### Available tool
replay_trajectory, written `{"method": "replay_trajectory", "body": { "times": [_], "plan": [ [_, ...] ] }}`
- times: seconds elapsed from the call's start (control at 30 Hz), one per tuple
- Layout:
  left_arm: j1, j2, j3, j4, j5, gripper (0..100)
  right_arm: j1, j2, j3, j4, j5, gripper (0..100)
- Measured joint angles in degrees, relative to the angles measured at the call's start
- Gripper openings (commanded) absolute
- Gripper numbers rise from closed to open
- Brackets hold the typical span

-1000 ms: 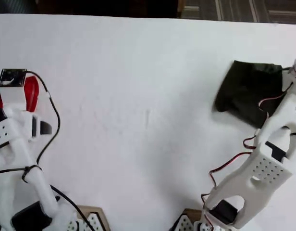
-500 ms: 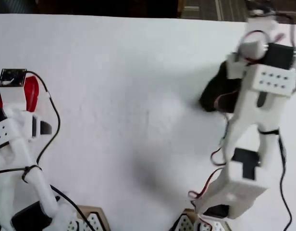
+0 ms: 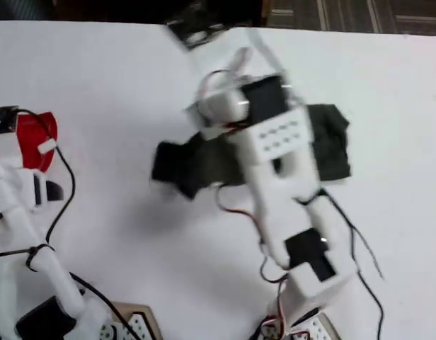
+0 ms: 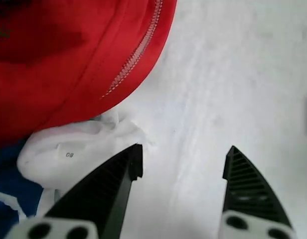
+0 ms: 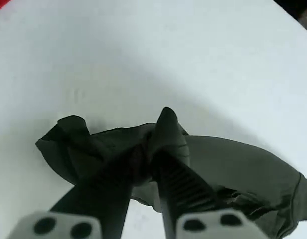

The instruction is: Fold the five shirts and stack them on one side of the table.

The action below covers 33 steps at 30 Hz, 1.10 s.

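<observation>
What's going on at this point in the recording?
The right gripper is shut on a bunched dark shirt, which trails across the middle of the white table and is not neatly folded. The left gripper hangs open above the table at its left edge, beside a red shirt lying over white cloth.

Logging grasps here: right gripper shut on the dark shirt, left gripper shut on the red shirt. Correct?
Not quite. The right gripper is shut on the dark shirt, but the left gripper is open beside the red shirt, gripping nothing; the left wrist view shows it.
</observation>
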Motion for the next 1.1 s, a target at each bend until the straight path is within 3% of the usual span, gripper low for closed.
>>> {"method": "replay_trajectory", "body": {
  "times": [0.07,0.27,0.47,0.57,0.8,0.93,1.1],
  "plan": [
    [-1.3,0.0,0.0,0.0,0.0,28,-2.2,2.9,0.0,-1.6,0.0,3.3],
    [-3.3,0.0,0.0,0.0,0.0,28,-3.5,6.8,-0.3,-2.2,0.0,20.5],
    [1.8,0.1,0.0,0.0,0.0,28,-3.3,2.4,-7.9,1.0,0.0,22.3],
    [5.7,0.2,0.0,0.0,0.0,28,0.6,-1.1,-8.8,2.5,0.0,22.3],
    [17.2,7.0,-1.9,-0.7,5.4,28,19.1,2.7,3.6,1.3,0.0,22.6],
    [21.8,16.6,-10.7,2.5,9.2,28,26.8,9.8,6.6,-2.5,0.0,22.6],
    [29.7,27.2,-28.0,11.6,10.8,28,30.0,17.0,7.0,-3.2,0.0,22.3]
  ]
}}
